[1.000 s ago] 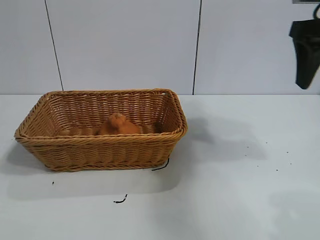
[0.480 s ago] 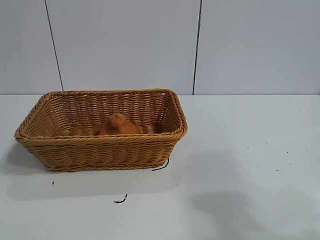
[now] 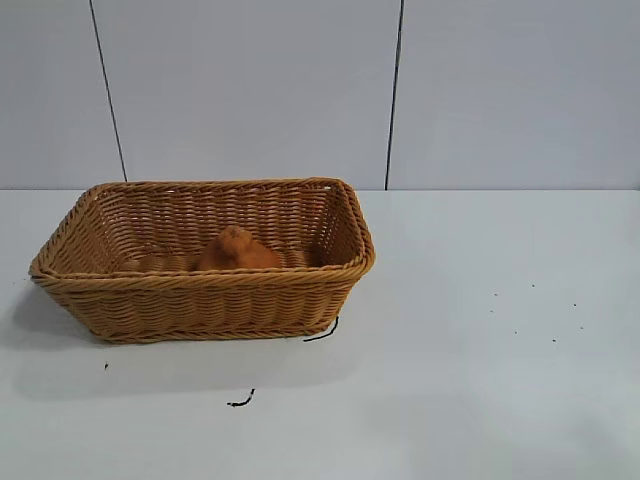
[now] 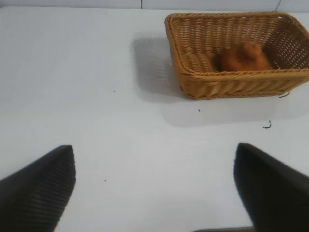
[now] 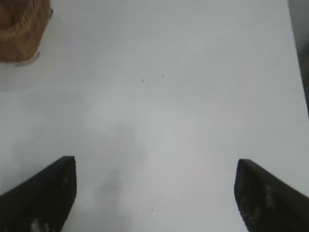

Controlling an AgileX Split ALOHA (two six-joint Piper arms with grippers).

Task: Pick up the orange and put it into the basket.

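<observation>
On the white table (image 3: 470, 300), at the left of the exterior view, stands one woven wicker basket (image 3: 205, 298), tan-brown, with flared sides and a braided rim. One orange (image 3: 236, 250) lies inside it, a dull, lumpy dome with a small knob on top, resting on the basket floor near the middle and close to the near wall. I count one basket and one orange, nothing else in the basket that I can make out.

My left gripper (image 4: 154, 186) hangs above the bare table, well apart from the basket, its two dark fingers spread wide with nothing between them. My right gripper (image 5: 154, 191) is likewise spread wide over bare table, empty, with only a corner of the basket (image 5: 21, 31) showing far off. Neither arm appears in the exterior view.

Two short black scraps lie on the table: one (image 3: 322, 331) touching the basket's near right corner, one (image 3: 241, 400) nearer the camera. A few tiny dark specks (image 3: 535, 315) dot the table at the right. Behind stands a pale panelled wall (image 3: 250, 90) with two thin vertical seams. No label, brand or writing is legible anywhere.
</observation>
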